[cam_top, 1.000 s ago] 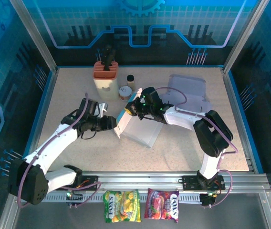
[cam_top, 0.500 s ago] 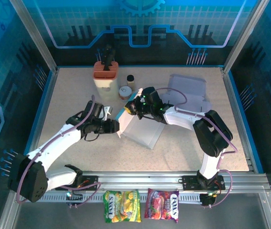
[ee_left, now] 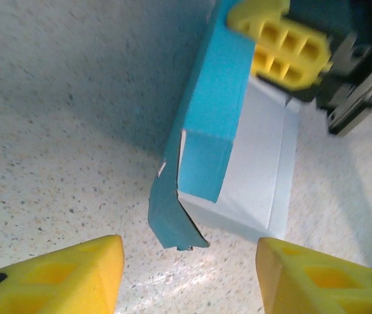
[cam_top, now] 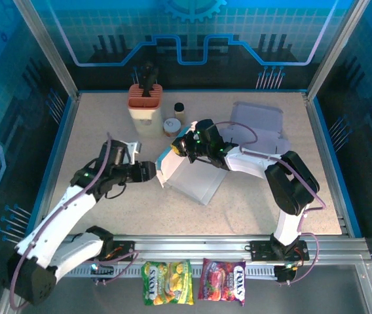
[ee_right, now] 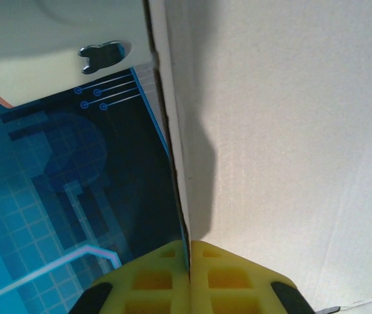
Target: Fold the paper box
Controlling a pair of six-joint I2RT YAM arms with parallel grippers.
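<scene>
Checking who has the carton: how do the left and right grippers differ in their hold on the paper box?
The left gripper has its jaws open with nothing between them; the right gripper is shut on a wall of the paper box. The left gripper faces the box's blue corner from the side; the right gripper grips about midway along its blue-edged wall. Both have yellow fingers.
</scene>
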